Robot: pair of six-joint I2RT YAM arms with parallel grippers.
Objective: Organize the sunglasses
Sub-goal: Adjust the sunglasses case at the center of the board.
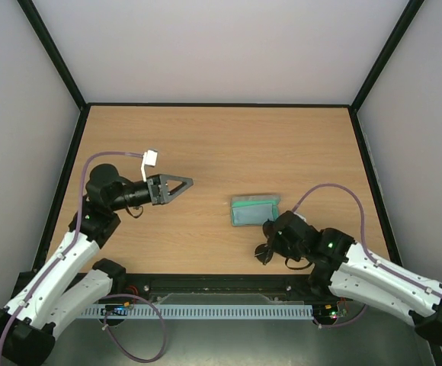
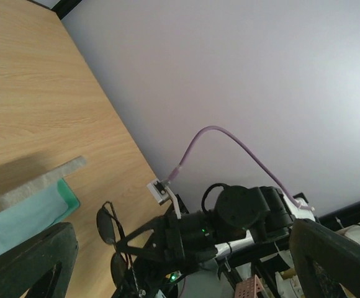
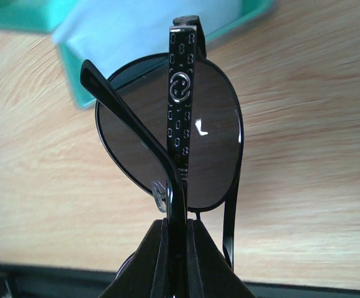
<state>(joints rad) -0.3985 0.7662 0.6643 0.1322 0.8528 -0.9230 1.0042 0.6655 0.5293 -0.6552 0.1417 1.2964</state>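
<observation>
The sunglasses [image 3: 192, 139], with round dark lenses and a thin dark frame, are folded and hang in my right gripper [image 3: 177, 225], which is shut on the frame and temple arms just above the table. In the top view the right gripper [image 1: 270, 242] holds the sunglasses [image 1: 264, 253] just in front of the open case [image 1: 255, 210], near its right corner. My left gripper [image 1: 183, 184] is open and empty, raised above the table left of centre and pointing right toward the case. The left wrist view shows the sunglasses [image 2: 108, 239] from afar, held by the right arm.
The grey case has a green lining [image 3: 18, 15] and holds a light blue cloth [image 3: 136, 28]. It also shows in the left wrist view [image 2: 25, 208]. A black frame edges the table, with grey walls behind it. Cables loop from both arms.
</observation>
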